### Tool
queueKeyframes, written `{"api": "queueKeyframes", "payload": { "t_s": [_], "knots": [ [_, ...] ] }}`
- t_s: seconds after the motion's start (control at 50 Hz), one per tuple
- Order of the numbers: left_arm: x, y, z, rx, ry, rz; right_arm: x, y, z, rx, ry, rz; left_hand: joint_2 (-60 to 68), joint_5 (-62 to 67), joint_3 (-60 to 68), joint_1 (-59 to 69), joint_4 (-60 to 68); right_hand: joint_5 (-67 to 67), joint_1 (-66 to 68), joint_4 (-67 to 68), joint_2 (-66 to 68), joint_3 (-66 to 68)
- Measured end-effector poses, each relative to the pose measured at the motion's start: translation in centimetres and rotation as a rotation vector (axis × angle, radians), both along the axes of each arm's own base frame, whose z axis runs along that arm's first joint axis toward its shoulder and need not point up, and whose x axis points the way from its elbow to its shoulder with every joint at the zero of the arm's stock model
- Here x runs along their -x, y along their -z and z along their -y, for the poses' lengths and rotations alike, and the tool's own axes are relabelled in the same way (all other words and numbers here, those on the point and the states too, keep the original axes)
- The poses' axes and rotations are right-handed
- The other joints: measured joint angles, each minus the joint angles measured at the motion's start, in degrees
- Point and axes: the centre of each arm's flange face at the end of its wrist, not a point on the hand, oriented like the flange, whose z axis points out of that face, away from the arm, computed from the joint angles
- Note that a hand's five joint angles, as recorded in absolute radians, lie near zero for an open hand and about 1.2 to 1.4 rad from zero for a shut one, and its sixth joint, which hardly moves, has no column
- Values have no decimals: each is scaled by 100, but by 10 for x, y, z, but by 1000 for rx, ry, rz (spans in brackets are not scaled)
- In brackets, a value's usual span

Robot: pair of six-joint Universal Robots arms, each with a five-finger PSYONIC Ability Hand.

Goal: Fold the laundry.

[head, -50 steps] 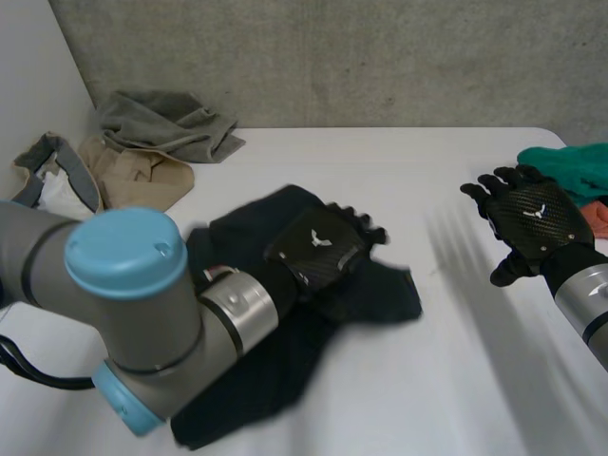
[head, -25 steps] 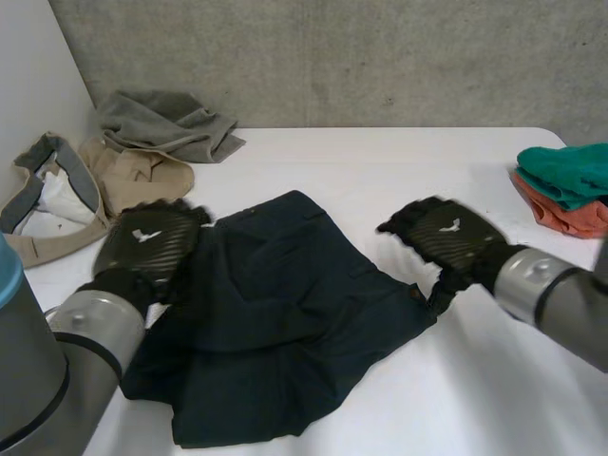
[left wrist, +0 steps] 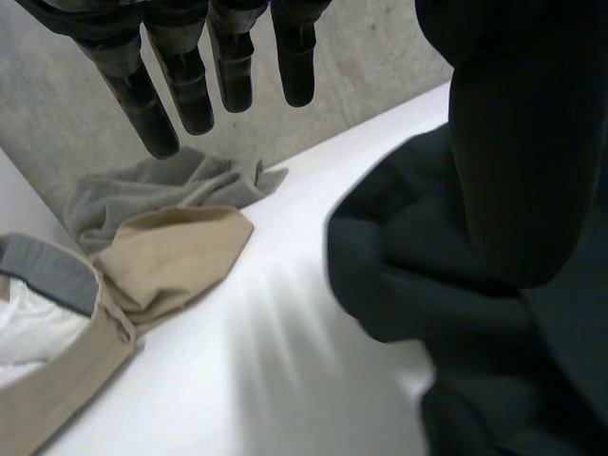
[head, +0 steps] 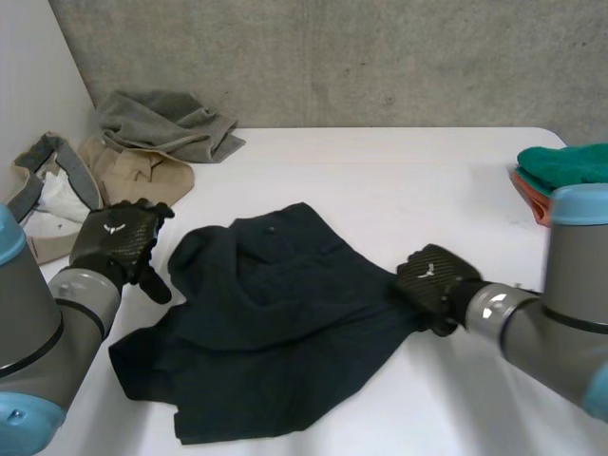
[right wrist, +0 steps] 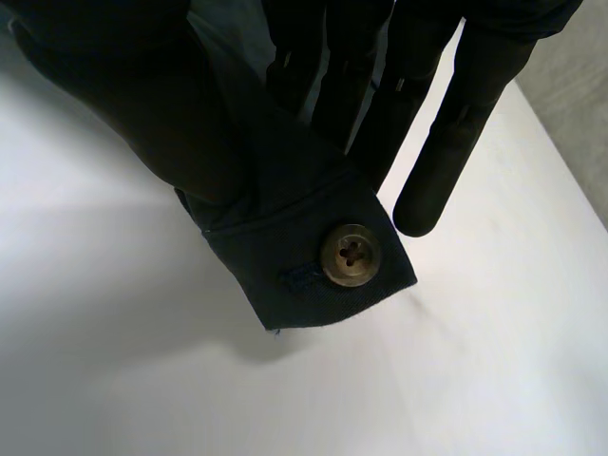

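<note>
A dark navy garment [head: 275, 323] lies crumpled in the middle of the white table [head: 399, 180]. My right hand [head: 432, 280] is at its right corner, thumb and fingers pinched on the cloth. In the right wrist view the hand [right wrist: 123, 95] grips a corner tab of the garment [right wrist: 285, 228] bearing a brown button [right wrist: 351, 255]. My left hand [head: 119, 242] hovers just off the garment's left edge, fingers straight and holding nothing. In the left wrist view the hand's fingers [left wrist: 180, 66] hang straight above the table, with the bunched garment [left wrist: 427, 275] beside the thumb.
A grey cloth [head: 166, 123] and a tan garment [head: 133, 176] lie at the back left, with a beige and grey one [head: 43, 199] at the left edge. A folded teal cloth [head: 570, 166] rests on an orange one [head: 532, 195] at the right edge.
My left hand pulled back leftward off the garment. My right hand came down from the right onto the garment's right corner and closed on it. The cloth bunched slightly.
</note>
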Motion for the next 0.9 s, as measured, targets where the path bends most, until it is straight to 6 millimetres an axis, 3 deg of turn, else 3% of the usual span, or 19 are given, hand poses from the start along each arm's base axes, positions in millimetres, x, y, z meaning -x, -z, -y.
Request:
{"api": "queueKeyframes", "payload": {
  "t_s": [0.2, 0.24, 0.3, 0.34, 0.48, 0.54, 0.6, 0.7, 0.8, 0.88, 0.9],
  "knots": [
    [17, -15, 1, 51, 57, -14, 61, -29, -62, -224, -35, -255, 0, 0, 0, -2, 0, -179, -93, -471, -276, -299],
    [22, -16, 0, 54, 73, -14, 65, -34, -71, -249, -51, -273, 0, 1, 0, -3, 0, -1262, -1173, -1582, -1522, -1514],
    [31, -16, -2, 55, 103, -14, 67, -47, -80, -247, -84, -265, 0, 0, 0, -3, 0, -4406, -4154, -4648, -4624, -4532],
    [38, -15, -4, 54, 125, -13, 65, -56, -79, -206, -97, -227, 0, 0, 0, -3, 0, -5093, -4786, -5474, -5285, -5269],
    [62, -11, -11, 49, 197, -12, 53, -86, -54, -48, -58, -29, 0, 0, 0, -3, 0, -5156, -4810, -5627, -5372, -5392],
    [78, -10, -21, 42, 251, -11, 45, -94, -30, 3, -11, 75, 0, 0, 0, -3, 0, -5160, -4810, -5627, -5372, -5392],
    [91, -8, -33, 29, 301, -5, 37, -89, -10, -12, 20, 122, 0, 0, 0, -3, 0, -5160, -4810, -5627, -5372, -5392],
    [107, -1, -51, 0, 370, 13, 19, -62, 14, -119, 86, 159, 10, 16, 7, 0, 5, -5156, -4809, -5622, -5363, -5388],
    [118, 11, -59, -30, 410, 33, 8, -38, 22, -216, 141, 183, 169, 219, 115, 114, 139, -4947, -4752, -5410, -5148, -5179],
    [124, 25, -59, -60, 424, 58, 2, -14, 23, -286, 189, 227, 898, 921, 846, 851, 843, -4653, -4487, -5151, -4882, -4921],
    [125, 27, -59, -65, 426, 63, 2, -10, 22, -293, 196, 235, 1735, 1751, 1641, 1801, 1691, -4649, -4487, -5151, -4882, -4922]
  ]
}}
